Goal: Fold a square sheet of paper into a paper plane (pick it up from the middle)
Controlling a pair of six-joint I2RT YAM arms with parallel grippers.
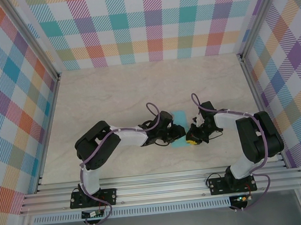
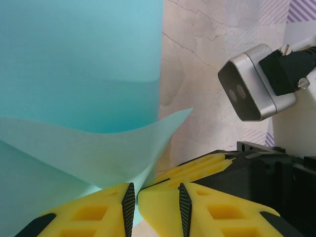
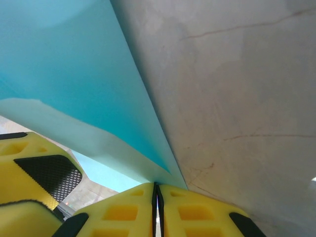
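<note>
The square sheet of paper [image 1: 181,118] lies light blue on the table's middle, mostly under both grippers. In the left wrist view the square sheet of paper [image 2: 79,64] has a pale flap curling up off its flat part. My right gripper [image 3: 157,197] is shut on that flap's edge. My left gripper [image 2: 155,212] has its jaws apart, and the right gripper's closed yellow fingers [image 2: 197,170] sit just beside them. The flap runs down beside the left pad. From above, the left gripper [image 1: 178,135] and right gripper [image 1: 191,139] meet tip to tip. No finished paper plane is in view.
The table [image 1: 138,87] is pale marble, walled by checked panels with metal posts. The right arm's silver wrist camera [image 2: 252,84] hangs close above the left gripper. A left finger with its black pad [image 3: 44,170] sits just left of the right gripper.
</note>
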